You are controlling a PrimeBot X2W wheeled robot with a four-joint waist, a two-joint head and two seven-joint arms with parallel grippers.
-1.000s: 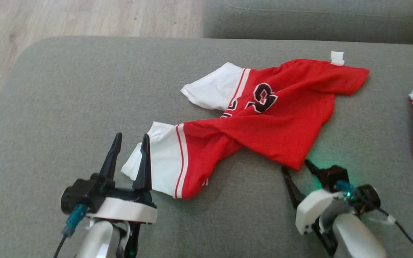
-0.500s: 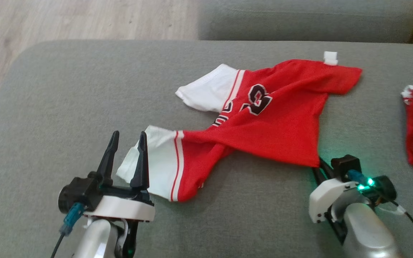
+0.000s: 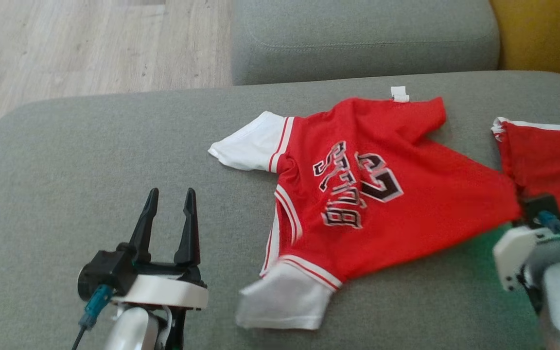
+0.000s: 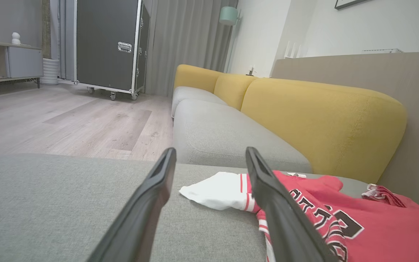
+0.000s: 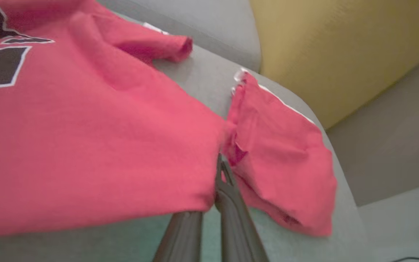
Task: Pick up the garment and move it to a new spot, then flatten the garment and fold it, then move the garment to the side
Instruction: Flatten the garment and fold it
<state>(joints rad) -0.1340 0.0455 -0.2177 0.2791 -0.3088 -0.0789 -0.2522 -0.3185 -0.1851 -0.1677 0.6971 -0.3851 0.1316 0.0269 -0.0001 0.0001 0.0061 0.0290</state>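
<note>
The right gripper (image 5: 222,174), just closed, pinches a corner of the garment (image 3: 396,218) and drags it rightwards, untwisted; the left gripper (image 3: 171,194) gapes empty; relocation begins.

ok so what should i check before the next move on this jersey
1. right pincer shut on jersey corner: ok
2. only the jersey in that grip: cannot tell, second red garment lies against that corner
3. left pincer open, off the cloth: ok
4. jersey flat: not ok, creased, near white sleeve bunched
5. bare cushion left of the jersey: ok
</note>
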